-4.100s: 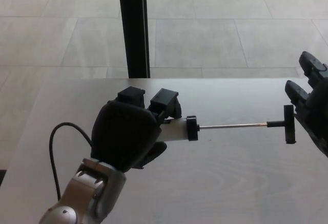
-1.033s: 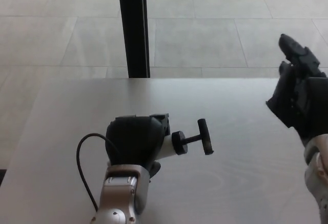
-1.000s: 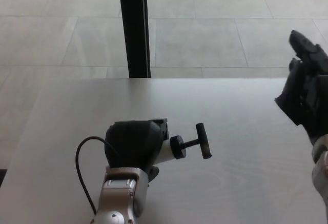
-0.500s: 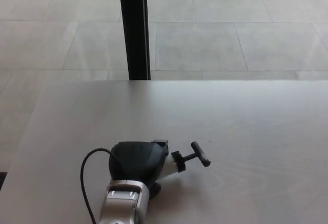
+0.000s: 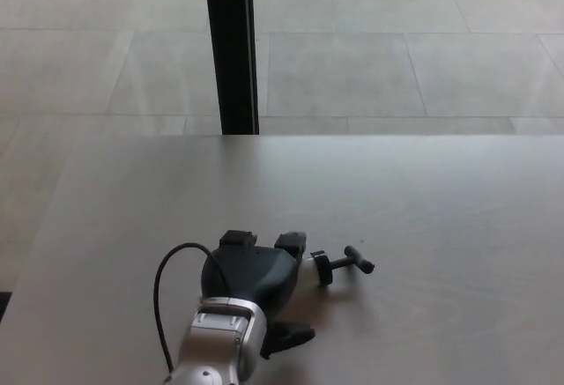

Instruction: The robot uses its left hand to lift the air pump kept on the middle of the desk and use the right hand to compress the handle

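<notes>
Lying under the left robot hand [image 5: 251, 279], the air pump [image 5: 330, 266] pokes rightward.

You've got the air pump [image 5: 324, 266] low on the desk [image 5: 423, 209], lying roughly horizontal w/ its pale barrel mostly hidden, black end cap showing, rod pushed nearly all the way in, and small black T-handle [image 5: 359, 262] pointing right, tilted slightly.

Black left hand [image 5: 251, 281] on a silver-grey wrist; black fingers [image 5: 238, 239]. Air pump [image 5: 330, 266]: white barrel, black cap and handle. Black cable [image 5: 167, 288]. Pale grey table [image 5: 423, 209] with faint grain. Beige tiled floor [image 5: 352, 41], black post [image 5: 231, 46].
</notes>
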{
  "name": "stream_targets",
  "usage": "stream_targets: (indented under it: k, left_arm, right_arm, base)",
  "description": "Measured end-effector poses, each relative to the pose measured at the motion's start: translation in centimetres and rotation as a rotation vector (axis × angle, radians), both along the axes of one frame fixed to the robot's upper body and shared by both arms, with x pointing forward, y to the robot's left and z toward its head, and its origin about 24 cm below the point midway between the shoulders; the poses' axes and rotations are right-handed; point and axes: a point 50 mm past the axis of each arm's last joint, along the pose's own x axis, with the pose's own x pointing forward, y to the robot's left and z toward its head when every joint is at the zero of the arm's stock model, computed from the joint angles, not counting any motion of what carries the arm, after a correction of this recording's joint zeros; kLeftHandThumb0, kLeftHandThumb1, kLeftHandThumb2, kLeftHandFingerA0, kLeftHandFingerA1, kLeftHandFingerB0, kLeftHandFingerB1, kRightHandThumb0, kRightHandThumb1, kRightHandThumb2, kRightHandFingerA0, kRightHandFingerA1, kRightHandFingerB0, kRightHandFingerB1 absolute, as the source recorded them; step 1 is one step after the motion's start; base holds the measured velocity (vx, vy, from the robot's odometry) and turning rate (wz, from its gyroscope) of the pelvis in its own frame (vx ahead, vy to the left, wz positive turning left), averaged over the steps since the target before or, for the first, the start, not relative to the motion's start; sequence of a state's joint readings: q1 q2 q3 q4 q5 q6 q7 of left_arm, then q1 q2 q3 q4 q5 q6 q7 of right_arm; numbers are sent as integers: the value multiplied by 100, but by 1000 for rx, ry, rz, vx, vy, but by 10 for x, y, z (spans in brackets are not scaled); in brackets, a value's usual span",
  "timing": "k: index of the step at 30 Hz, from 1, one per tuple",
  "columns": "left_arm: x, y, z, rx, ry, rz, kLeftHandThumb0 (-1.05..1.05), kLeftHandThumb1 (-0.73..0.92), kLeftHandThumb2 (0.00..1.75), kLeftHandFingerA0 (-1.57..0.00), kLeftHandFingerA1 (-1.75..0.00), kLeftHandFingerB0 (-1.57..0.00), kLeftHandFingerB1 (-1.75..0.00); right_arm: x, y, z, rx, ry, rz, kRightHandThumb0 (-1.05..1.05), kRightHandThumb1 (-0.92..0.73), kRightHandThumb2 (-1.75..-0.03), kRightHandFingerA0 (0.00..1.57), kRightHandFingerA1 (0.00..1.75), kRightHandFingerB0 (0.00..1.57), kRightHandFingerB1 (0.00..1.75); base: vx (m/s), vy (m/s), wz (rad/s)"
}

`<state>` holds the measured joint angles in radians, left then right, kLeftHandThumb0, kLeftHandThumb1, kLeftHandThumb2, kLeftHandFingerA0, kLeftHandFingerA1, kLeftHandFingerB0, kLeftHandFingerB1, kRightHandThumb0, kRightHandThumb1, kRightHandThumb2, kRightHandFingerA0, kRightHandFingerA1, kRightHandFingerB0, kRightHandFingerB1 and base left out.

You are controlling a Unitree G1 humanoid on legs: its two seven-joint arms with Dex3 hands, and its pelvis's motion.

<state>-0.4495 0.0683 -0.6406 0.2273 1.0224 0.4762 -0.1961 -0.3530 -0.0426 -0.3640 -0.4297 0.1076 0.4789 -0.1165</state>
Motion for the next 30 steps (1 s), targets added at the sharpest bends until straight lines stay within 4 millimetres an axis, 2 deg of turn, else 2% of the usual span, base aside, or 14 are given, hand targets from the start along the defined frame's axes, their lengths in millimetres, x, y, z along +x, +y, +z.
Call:
stream_targets:
  k: [2,7,10,11,12,16,17,18,20,23,25,26,28,30]
  left_arm:
    - [0,0,10,-24,-5,-12,-99,81,68,0,0,0,0]
    - [2,4,42,-144,-45,-19,-102,66,105,0,-15,0,0]
    - [3,10,59,-254,-74,-13,-98,63,99,0,-16,0,0]
    - [3,11,62,-278,-76,-10,-91,66,109,0,-19,0,-9]
    - [3,13,65,-311,-77,-6,-93,75,116,0,-18,0,-9]
    - [7,28,76,-417,-84,26,-95,72,113,-5,-24,-7,-11]
    - [8,29,77,-425,-84,29,-95,75,112,0,-22,0,-12]
    - [9,36,81,-464,-87,46,-95,75,110,0,-19,0,-11]
    - [11,47,84,-499,-87,71,-83,69,107,-1,-30,0,-20]
    - [14,66,87,-551,-85,121,-83,72,71,-6,-40,-7,-23]
    - [15,85,89,-582,-86,169,-85,67,105,-3,-37,-6,-22]
    - [16,96,90,-594,-86,197,-76,85,67,-10,-34,-10,-24]
    - [15,114,89,-611,-85,246,-79,70,104,-2,-44,-11,-31]
    - [12,134,87,-624,-81,300,-77,70,104,-1,-44,-10,-28]
  right_arm:
    - [0,0,-2,1,6,-1,-35,-54,-114,4,54,0,48]
    - [-1,-1,-4,1,15,-2,-75,-79,-110,6,50,14,45]
    - [-1,-1,-5,1,18,-1,-34,-56,-115,4,54,0,48]
    - [-1,-1,-5,1,18,-1,-76,-92,-78,5,45,19,33]
    - [-1,-1,-5,1,19,-1,-77,-79,-113,4,47,11,44]
    - [-2,-2,-7,1,27,-3,-77,-78,-114,4,44,12,42]
    - [-2,-2,-7,1,28,-3,-78,-92,-78,8,44,16,33]
    - [-3,-3,-8,1,32,-5,-34,-55,-114,4,54,0,48]
    - [-4,-5,-9,2,35,-8,-78,-92,-76,7,50,21,34]
    - [-5,-7,-11,2,43,-16,-78,-92,-77,5,49,15,33]
    - [-6,-10,-13,3,49,-24,-35,-54,-114,5,55,0,48]
    - [-7,-12,-14,3,53,-32,-79,-78,-111,5,53,13,45]
    - [-9,-16,-17,4,64,-46,-35,-53,-114,5,55,0,48]
    - [-11,-21,-19,5,75,-61,-81,-79,-115,5,53,11,45]
  base:
    - [0,0,0]
    - [0,0,0]
    - [0,0,0]
    - [0,0,0]
    - [0,0,0]
    - [0,0,0]
    - [0,0,0]
    - [0,0,0]
    - [0,0,0]
    - [0,0,0]
    - [0,0,0]
    - [0,0,0]
    - [0,0,0]
    - [0,0,0]
